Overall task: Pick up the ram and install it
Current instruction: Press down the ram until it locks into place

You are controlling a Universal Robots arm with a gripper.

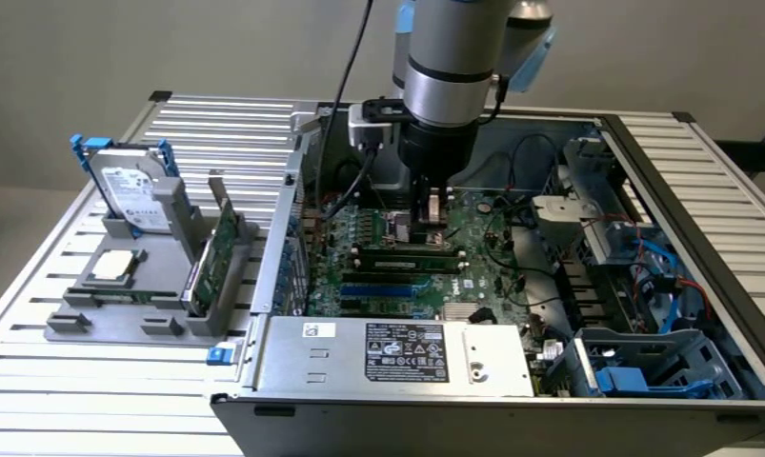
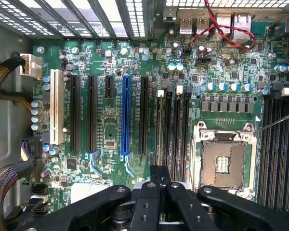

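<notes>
Open grey metal computer case on slatted metal surface; green motherboard inside it. Grey plastic parts holder beside case, toward exterior view's left, carrying upright silver hard drive.

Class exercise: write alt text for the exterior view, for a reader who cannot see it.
A robot arm's shut gripper reaches down into an open computer case, just above the green motherboard. On the exterior view's left, a grey holder carries a hard drive and a green card.
</notes>
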